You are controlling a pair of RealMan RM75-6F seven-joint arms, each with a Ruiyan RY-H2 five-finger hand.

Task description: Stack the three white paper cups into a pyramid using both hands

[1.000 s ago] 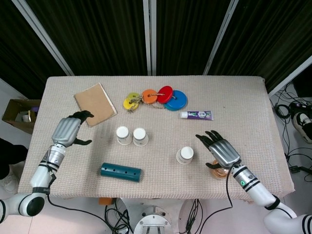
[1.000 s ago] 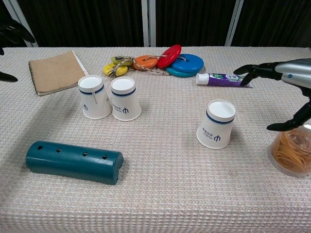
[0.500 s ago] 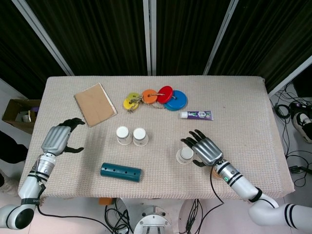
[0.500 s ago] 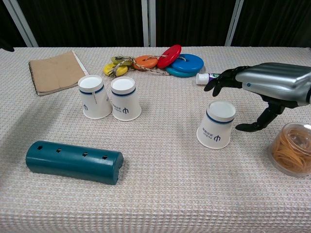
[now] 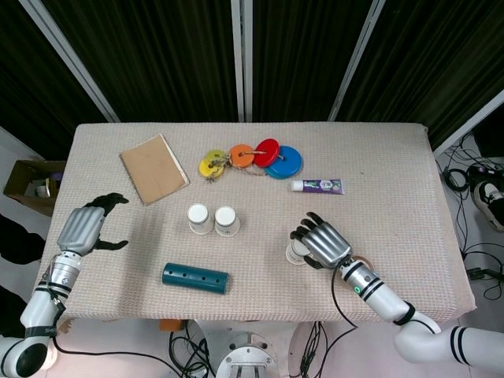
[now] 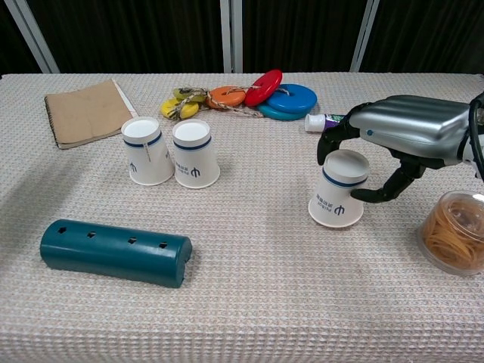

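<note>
Two white paper cups stand upside down, side by side, left of the table's middle: one (image 5: 198, 218) (image 6: 146, 151) and its neighbour (image 5: 227, 221) (image 6: 195, 164). The third cup (image 6: 338, 190) (image 5: 294, 252) is apart, to the right. My right hand (image 6: 401, 132) (image 5: 323, 242) wraps it: fingers (image 6: 333, 140) curl over its far upper side and the thumb presses its right side. The cup leans slightly. My left hand (image 5: 83, 228) hovers at the table's left edge, fingers apart, holding nothing; the chest view does not show it.
A teal cylinder (image 6: 115, 252) lies near the front left. A brown notebook (image 6: 85, 112), coloured discs (image 6: 265, 94) and a toothpaste tube (image 5: 316, 186) lie at the back. A clear tub of rubber bands (image 6: 454, 240) stands just right of the held cup.
My right hand has moved left onto the third cup and closed around it; the cup now leans a little. My left hand has drawn back toward the table's left edge.
</note>
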